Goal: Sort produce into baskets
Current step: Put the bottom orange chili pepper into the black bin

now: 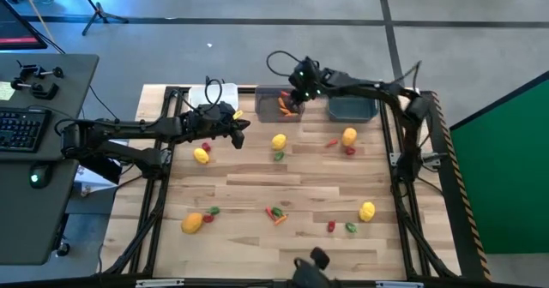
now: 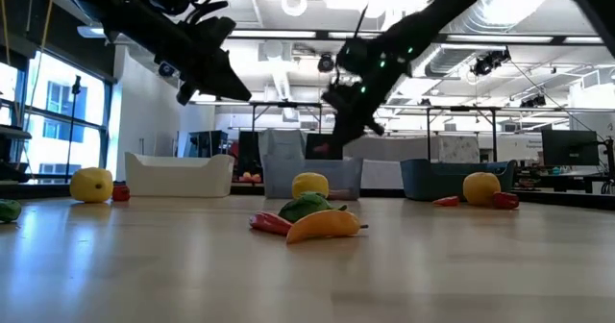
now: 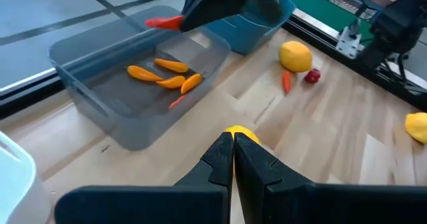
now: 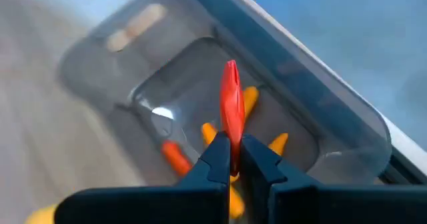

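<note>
My right gripper [image 1: 297, 91] is shut on a slim red chili [image 4: 231, 101] above the translucent grey bin [image 1: 268, 93], which holds several orange carrot shapes [image 3: 167, 74]. The chili also shows in the left wrist view [image 3: 163, 22]. My left gripper [image 1: 244, 128] is shut and empty, raised above the table in front of the white bin [image 1: 210, 95]. A yellow fruit [image 3: 241, 132] lies on the table just beyond its fingertips. The dark teal bin [image 1: 352, 110] stands to the right of the grey bin. My right gripper pinches the red chili by one end [image 4: 231, 139] between its two fingers. The chili lies along the fingers and sticks out past their tips. It is lifted clear, over the inside of the grey bin.
Yellow fruits lie on the table [image 1: 279, 141], [image 1: 348, 136], [image 1: 201, 156], [image 1: 192, 223], [image 1: 367, 211], each with small red or green bits beside it. A carrot-and-green cluster [image 1: 275, 213] lies near the front. The three bins stand along the far edge.
</note>
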{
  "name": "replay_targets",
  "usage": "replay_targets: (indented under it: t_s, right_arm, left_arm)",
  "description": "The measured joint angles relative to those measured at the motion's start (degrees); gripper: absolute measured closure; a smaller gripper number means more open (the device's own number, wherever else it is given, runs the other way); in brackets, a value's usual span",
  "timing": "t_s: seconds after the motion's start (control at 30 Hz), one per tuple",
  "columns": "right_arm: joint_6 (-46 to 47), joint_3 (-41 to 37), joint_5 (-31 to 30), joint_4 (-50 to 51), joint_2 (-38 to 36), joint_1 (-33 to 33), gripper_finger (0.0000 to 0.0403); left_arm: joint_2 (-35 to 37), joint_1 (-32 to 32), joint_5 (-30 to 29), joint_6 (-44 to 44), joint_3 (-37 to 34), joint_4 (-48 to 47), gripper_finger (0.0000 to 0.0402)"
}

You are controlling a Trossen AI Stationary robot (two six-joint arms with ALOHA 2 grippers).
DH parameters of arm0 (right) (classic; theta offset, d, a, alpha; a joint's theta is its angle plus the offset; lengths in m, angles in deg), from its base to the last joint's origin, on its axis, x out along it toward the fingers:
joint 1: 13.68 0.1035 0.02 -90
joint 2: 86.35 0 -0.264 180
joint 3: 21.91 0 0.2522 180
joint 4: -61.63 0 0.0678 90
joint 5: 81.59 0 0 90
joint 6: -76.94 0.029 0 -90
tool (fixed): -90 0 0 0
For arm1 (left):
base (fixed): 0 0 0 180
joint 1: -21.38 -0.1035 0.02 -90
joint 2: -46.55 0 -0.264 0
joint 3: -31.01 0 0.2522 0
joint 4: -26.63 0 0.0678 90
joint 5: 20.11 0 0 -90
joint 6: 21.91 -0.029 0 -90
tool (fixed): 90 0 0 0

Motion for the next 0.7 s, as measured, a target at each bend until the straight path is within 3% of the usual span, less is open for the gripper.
replay_targets:
  t_s: [0.33,0.7]
  right_arm:
    - [0.95,10.07,4.11,9.74,9.79,-3.41,0.0387]
    - [-0.69,10.83,5.64,14.45,9.43,-3.13,0.0252]
  left_arm:
    - [0.00,0.00,-1.98,-0.09,0.00,-0.20,0.0401]
    - [0.00,-0.01,-1.57,-0.10,0.00,-1.77,0.0401]
